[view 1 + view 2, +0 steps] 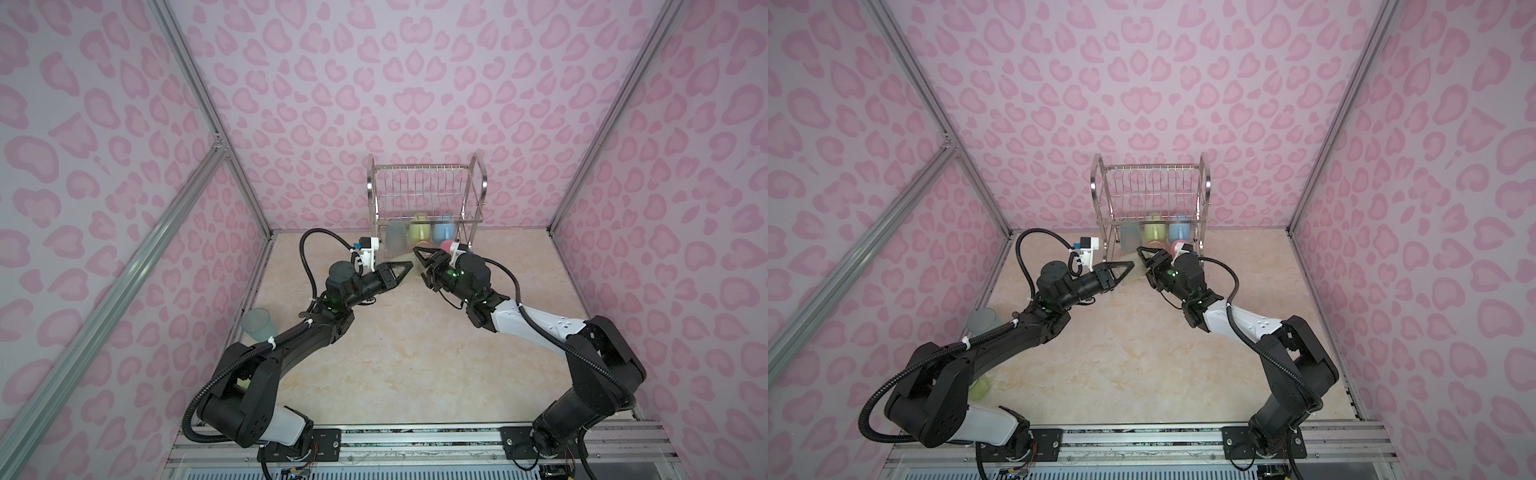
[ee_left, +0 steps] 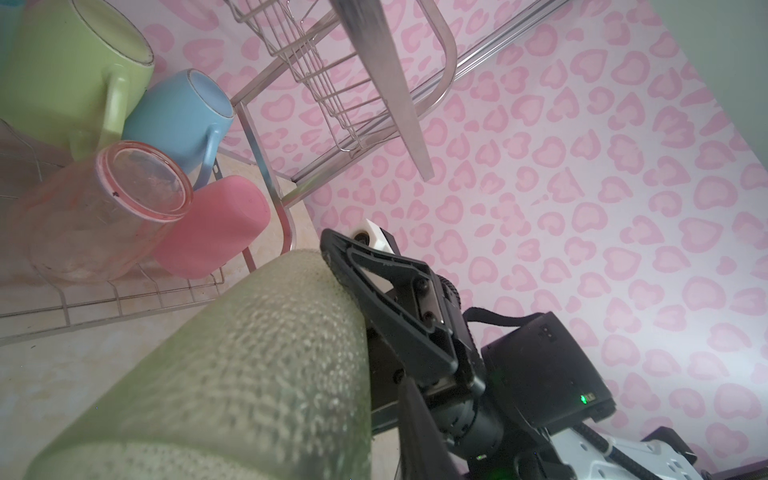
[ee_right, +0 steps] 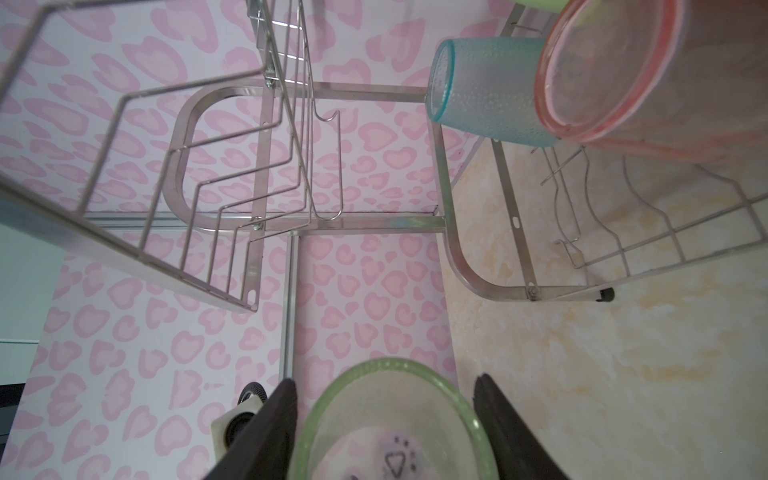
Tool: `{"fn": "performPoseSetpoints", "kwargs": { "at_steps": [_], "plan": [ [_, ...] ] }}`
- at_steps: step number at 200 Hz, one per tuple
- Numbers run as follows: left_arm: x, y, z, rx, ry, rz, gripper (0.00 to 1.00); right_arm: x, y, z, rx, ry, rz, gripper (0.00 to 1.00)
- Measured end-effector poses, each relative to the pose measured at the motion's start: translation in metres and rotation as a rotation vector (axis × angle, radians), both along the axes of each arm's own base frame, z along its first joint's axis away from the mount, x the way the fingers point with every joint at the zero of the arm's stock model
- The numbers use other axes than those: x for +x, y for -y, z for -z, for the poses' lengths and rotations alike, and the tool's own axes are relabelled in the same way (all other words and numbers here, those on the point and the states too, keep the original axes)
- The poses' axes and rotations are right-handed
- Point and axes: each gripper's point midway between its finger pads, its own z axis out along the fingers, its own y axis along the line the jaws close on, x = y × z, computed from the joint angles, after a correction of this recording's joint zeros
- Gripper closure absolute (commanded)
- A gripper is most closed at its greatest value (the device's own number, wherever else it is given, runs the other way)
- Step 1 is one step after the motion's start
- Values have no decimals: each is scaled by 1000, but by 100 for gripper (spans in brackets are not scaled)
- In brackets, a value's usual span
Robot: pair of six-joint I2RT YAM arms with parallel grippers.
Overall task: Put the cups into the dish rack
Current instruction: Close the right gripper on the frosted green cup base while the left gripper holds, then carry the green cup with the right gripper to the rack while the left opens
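Observation:
A translucent yellow-green tumbler [image 2: 257, 353] hangs on its side in front of the dish rack [image 1: 484, 174], between both grippers. My right gripper [image 3: 384, 378] is shut on it, one finger on each side of its rim. The one finger [image 2: 415, 436] of my left gripper [image 1: 405, 270] that shows stands slightly off the tumbler's wall; the other is hidden. On the rack's lower tier lie a green mug [image 2: 70, 70], a blue mug [image 2: 178, 116], an orange-pink tumbler [image 2: 108, 208], a pink tumbler [image 2: 216, 228] and a pale blue tumbler [image 3: 486, 91].
Another pale blue tumbler [image 1: 257, 324] stands by the left wall behind my left arm. A yellow-green cup [image 1: 980, 386] is mostly hidden under that arm's shoulder. The rack's upper tier [image 1: 1150, 183] holds nothing. Patterned pink walls close in the marble table [image 1: 415, 365].

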Motion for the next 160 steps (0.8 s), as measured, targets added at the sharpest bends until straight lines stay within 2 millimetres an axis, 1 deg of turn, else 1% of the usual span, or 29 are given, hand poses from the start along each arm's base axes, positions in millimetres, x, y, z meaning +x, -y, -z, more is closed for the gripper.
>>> {"fn": "performPoseSetpoints", "kwargs": {
  "at_steps": [10,12,14,26,42,62,94,114,129,160],
  "plan": [
    [1,0,2,6,-1,-4,65,1,1,2,-14,2,7,49],
    [1,-1,2,7,-1,-6,61,1,2,2,-18,4,8,49],
    [1,-1,2,9,0,-7,60,1,2,2,-21,6,9,49],
    [2,-1,5,20,-5,-13,56,1,3,4,-37,8,11,49],
    [3,-2,9,36,-16,-20,52,1,4,4,-61,17,14,49],
    [4,-7,15,59,-34,-38,50,2,8,5,-98,31,29,50],
    [6,-14,24,108,-62,-74,46,4,14,1,-162,72,56,50],
    [6,-20,32,141,-86,-94,40,4,18,0,-207,99,76,50],
    [7,-25,36,170,-103,-120,35,4,20,2,-249,111,87,50],
    [5,-39,39,223,-126,-169,26,1,19,0,-329,156,103,50]
  ]
}}
